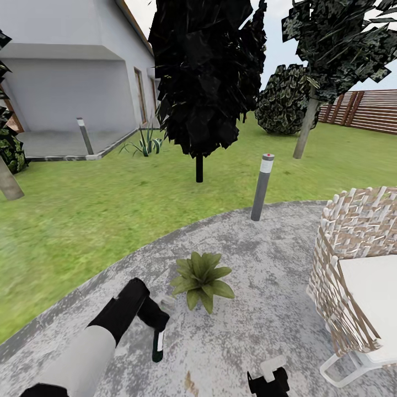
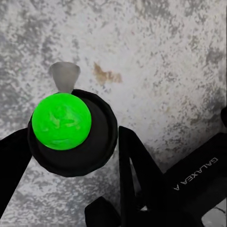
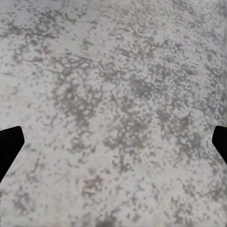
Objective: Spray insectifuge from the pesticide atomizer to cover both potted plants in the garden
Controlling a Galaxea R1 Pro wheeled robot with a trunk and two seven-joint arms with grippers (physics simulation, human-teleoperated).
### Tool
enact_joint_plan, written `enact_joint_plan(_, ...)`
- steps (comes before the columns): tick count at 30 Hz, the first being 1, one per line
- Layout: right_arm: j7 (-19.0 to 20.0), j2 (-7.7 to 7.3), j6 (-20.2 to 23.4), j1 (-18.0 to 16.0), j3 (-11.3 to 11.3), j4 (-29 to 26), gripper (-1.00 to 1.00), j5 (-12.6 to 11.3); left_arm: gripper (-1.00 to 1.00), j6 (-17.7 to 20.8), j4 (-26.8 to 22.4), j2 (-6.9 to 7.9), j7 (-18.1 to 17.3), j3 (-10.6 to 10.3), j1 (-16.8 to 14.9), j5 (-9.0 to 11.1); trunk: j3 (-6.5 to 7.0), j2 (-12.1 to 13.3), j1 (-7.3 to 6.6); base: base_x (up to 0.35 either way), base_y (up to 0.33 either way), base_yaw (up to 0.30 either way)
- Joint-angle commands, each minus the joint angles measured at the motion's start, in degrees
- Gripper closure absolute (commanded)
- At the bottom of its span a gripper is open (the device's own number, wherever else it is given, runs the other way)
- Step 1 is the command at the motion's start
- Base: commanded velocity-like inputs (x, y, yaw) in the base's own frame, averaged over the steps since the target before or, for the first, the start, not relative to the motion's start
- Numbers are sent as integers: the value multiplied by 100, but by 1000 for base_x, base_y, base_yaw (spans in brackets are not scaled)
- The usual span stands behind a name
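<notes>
The pesticide atomizer (image 2: pixel 71 135) sits between the two black fingers (image 2: pixel 137 175) of the left gripper (image 2: pixel 71 156), which is closed against its dark body. In the left wrist view the bottle is seen end-on: a bright green round face on a dark body, with a whitish trigger head projecting beyond it over the stone. In the head view the same atomizer (image 1: pixel 158 344) hangs below the left gripper (image 1: pixel 159 331), its dark green body with a white band pointing downward above the patio (image 1: pixel 259 264).

The left arm (image 1: pixel 105 331), black at the wrist and grey at the forearm, enters from the lower left of the head view. The right gripper (image 1: pixel 268 380) appears at the lower edge of that view, to the right of the left one and well apart from it. In the right wrist view only the two dark fingertips (image 3: pixel 10 142) show at opposite sides, spread wide, with bare speckled stone between them and nothing held.

One potted plant (image 1: pixel 201 278), a rosette of broad green leaves, stands on the patio just beside the left gripper. A grey bollard lamp (image 1: pixel 262 187) stands at the patio edge beyond it. A woven chair (image 1: pixel 353 264) occupies the right side. Lawn (image 1: pixel 82 220), a dark tree (image 1: pixel 204 82), a house (image 1: pixel 71 71) and a slatted fence (image 1: pixel 375 110) lie behind
</notes>
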Motion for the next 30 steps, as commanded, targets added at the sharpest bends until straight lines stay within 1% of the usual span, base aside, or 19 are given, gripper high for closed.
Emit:
enact_joint_plan(1, -26, 2, -13, -1, -45, 9, -100, 60, 100, 108, -39, -58, -66, -67, -87, -109, -6, -2, -1, 0, 0, 0)
enact_joint_plan(2, -26, 1, -10, 1, -45, 15, -100, 63, 100, 202, -62, -116, -77, -215, -222, -101, -6, -2, -1, 0, 0, 0)
enact_joint_plan(4, -26, 2, -8, 7, -45, 19, -100, 66, 100, 298, -16, -160, -88, -480, -462, -81, -6, -2, -1, 0, 0, 0)
enact_joint_plan(6, -26, 3, -8, 42, -45, 20, -100, 67, 100, 351, 67, -200, -153, -607, -625, -77, -6, -2, -1, 0, 0, 0)
enact_joint_plan(8, -26, 3, -8, 59, -45, 21, -100, 67, 100, 365, 139, -232, -316, -659, -755, -84, -6, -2, -1, 0, 0, 0)
enact_joint_plan(10, -26, 3, -7, 72, -45, 21, -100, 67, 100, 369, 334, -243, -400, -673, -896, -87, -6, -2, -1, 0, 0, 0)
enact_joint_plan(12, -26, 3, -7, 79, -45, 21, -100, 67, 100, 374, 707, -252, -474, -672, -1132, -85, -6, -2, -1, 0, 0, 0)
enact_joint_plan(13, -26, 3, -7, 81, -45, 21, -100, 64, 100, 375, 937, -275, -561, -672, -1271, -85, -6, -2, -1, 0, 0, 0)
enact_joint_plan(15, -26, 3, -7, 82, -45, 21, -100, 63, 100, 376, 1240, -338, -732, -671, -1457, -89, -6, -2, -1, 0, 0, 0)
enact_joint_plan(18, -26, 3, -7, 85, -45, 21, -100, 65, 100, 371, 1402, -366, -821, -676, -1527, -98, -6, -2, -1, 0, 0, 0)
enact_joint_plan(21, -26, 3, -7, 89, -47, 21, -100, 66, 100, 357, 1436, -366, -837, -698, -1486, -166, -6, -2, -1, 0, 0, 0)
enact_joint_plan(23, -26, 3, -7, 90, -46, 21, -100, 67, 100, 364, 1443, -366, -842, -895, -1461, -280, -6, -2, -1, 0, 0, 0)
enact_joint_plan(25, -26, 3, -7, 91, -49, 19, -100, 67, 100, 367, 1450, -366, -844, -1021, -1452, -320, -6, -2, -1, 70, 0, 0)
enact_joint_plan(30, -31, -3, -7, 91, -53, 18, -100, 60, 100, 368, 1469, -360, -844, -1080, -1447, -338, -6, -2, -1, 259, -54, 0)
